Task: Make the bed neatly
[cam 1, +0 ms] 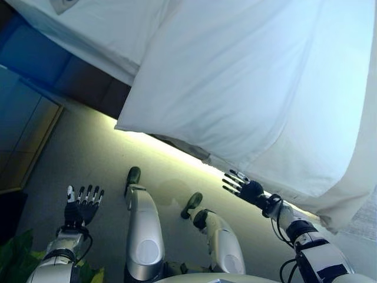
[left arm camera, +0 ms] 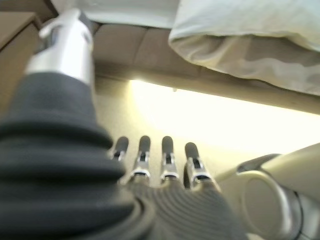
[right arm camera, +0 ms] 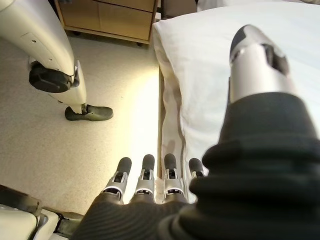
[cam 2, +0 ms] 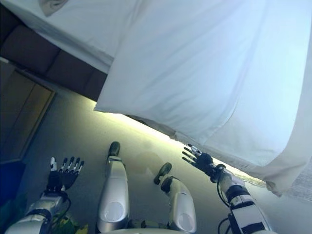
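Note:
A white duvet point(cam 1: 247, 76) covers the bed and hangs over its near side, with a loose corner point(cam 1: 126, 122) drooping toward the floor. It also shows in the right wrist view point(right arm camera: 210, 75) and the left wrist view point(left arm camera: 250, 30). My right hand point(cam 1: 244, 187) is open with straight fingers, just below the duvet's hanging edge and holding nothing. My left hand point(cam 1: 82, 205) is open and empty over the carpet, well apart from the bed.
A dark upholstered bed base point(cam 1: 88, 88) shows under the duvet, with a lit strip along the floor. A wooden bedside cabinet point(right arm camera: 107, 17) stands at the bed's head end. Grey carpet point(cam 1: 88, 153) lies between me and the bed.

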Available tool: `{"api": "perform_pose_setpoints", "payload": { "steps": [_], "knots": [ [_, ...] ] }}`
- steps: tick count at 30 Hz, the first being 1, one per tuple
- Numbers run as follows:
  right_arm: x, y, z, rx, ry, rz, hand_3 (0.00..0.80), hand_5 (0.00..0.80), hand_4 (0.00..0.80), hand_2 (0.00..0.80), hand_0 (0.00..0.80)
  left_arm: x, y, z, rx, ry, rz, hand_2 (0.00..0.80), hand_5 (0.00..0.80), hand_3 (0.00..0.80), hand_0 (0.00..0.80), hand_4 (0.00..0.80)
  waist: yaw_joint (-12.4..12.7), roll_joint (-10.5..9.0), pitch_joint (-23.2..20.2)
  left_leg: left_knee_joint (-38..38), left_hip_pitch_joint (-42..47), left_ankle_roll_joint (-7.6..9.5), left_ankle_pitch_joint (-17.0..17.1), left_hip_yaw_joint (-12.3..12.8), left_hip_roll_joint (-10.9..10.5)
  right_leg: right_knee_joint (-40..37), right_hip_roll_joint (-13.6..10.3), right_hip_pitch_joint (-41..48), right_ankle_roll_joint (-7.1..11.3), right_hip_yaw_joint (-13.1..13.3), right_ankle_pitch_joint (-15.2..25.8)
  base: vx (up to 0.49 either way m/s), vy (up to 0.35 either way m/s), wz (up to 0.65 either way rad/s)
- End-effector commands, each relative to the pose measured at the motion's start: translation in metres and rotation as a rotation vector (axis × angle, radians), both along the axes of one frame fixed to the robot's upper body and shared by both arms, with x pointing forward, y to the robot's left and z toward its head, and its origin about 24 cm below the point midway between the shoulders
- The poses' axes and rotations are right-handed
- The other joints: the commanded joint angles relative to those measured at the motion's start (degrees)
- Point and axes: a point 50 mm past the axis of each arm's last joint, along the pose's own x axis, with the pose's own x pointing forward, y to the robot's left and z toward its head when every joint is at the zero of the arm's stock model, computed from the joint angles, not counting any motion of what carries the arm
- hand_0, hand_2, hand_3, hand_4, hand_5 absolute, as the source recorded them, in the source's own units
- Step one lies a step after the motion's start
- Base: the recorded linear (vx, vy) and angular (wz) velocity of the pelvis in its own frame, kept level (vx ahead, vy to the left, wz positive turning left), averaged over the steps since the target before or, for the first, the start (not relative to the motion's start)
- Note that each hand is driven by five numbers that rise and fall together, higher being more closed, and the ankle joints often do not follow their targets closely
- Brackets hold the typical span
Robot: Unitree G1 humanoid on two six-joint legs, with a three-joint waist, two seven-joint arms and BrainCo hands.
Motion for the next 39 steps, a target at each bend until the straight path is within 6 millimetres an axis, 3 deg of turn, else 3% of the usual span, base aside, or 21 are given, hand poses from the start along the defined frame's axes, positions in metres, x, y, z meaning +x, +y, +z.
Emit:
{"api": "perform_pose_setpoints", "payload": {
  "steps": [1, 14, 21, 25, 30, 39],
  "knots": [
    [-0.025, -0.025, -0.010, -0.054, 0.028, -0.062, 0.000, 0.000, 0.000, 0.000, 0.000, -0.020, -0.012, -0.019, 0.021, 0.097, -0.004, 0.000, 0.000, 0.000, 0.000, 0.000, -2.1, 3.18, -6.7, -4.9, 2.7, 3.10, 1.0, 0.8, -2.6, -6.6, -3.5, 4.4, 4.35, 3.1, 3.8, 0.145, -0.045, -0.08],
    [-0.113, -0.031, -0.061, -0.127, 0.290, -0.140, 0.000, 0.000, 0.000, 0.000, 0.000, -0.051, -0.042, -0.047, 0.006, 0.249, -0.053, 0.000, 0.000, 0.000, 0.000, 0.000, -6.1, 9.77, -18.5, -21.2, 18.0, 2.23, 6.7, 4.7, -3.9, -18.0, -3.0, 16.6, 4.11, 3.4, 6.5, 0.145, 0.002, -0.09],
    [-0.129, -0.028, -0.074, -0.102, 0.365, -0.395, 0.000, 0.000, 0.000, 0.000, 0.000, -0.075, -0.054, -0.065, 0.030, 0.422, -0.037, 0.000, 0.000, 0.000, 0.000, 0.000, -7.5, 11.36, -22.2, -21.8, 20.8, 2.63, 5.8, 5.8, -4.6, -21.4, -2.9, 20.0, 3.95, 3.2, 8.3, 0.045, -0.026, -0.03],
    [-0.145, -0.030, -0.082, -0.100, 0.471, -0.530, 0.000, 0.000, 0.000, 0.000, 0.000, -0.087, -0.055, -0.070, 0.127, 0.532, -0.072, 0.000, 0.000, 0.000, 0.000, 0.000, -8.3, 11.93, -23.4, -21.8, 22.5, 2.96, 5.0, 6.7, -5.0, -22.1, -2.8, 20.8, 3.86, 3.7, 8.5, 0.030, -0.002, -0.08],
    [-0.163, -0.035, -0.087, -0.191, 0.577, -0.523, 0.000, 0.000, 0.000, 0.000, 0.000, -0.089, -0.056, -0.071, 0.191, 0.563, -0.092, 0.000, 0.000, 0.000, 0.000, 0.000, -8.4, 12.53, -24.2, -21.8, 24.5, 3.17, 4.3, 7.4, -4.8, -22.1, -2.7, 22.2, 3.47, 3.9, 8.2, 0.048, -0.007, -0.06],
    [-0.170, -0.029, -0.090, -0.212, 0.589, -0.440, 0.000, 0.000, 0.000, 0.000, 0.000, -0.096, -0.061, -0.075, 0.253, 0.668, -0.214, 0.000, 0.000, 0.000, 0.000, 0.000, -9.1, 12.80, -24.9, -21.8, 26.5, 3.52, 3.7, 7.7, -4.6, -22.1, -2.3, 23.7, 3.16, 4.6, 8.0, 0.042, -0.033, -0.04]
  ]
}}
